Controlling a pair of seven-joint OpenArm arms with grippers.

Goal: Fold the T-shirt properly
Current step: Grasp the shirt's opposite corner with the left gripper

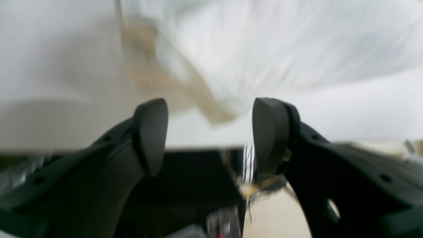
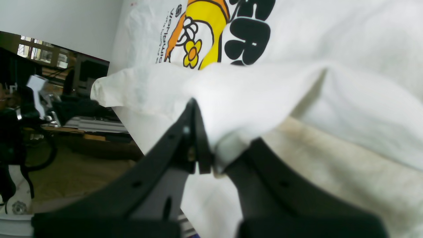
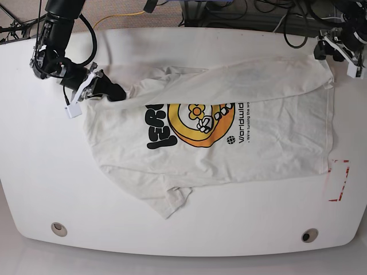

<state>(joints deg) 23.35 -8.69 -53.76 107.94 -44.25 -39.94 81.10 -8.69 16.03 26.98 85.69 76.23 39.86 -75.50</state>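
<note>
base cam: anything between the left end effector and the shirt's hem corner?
Only bare white table. In the base view the left end effector, open, sits at the table's far corner, apart from the T-shirt; nothing lies in that gap.

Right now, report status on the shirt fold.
Right tool shut on T-shirt edge. Left tool open, empty. Far edge partly folded over print. Nothing in the way.
</note>
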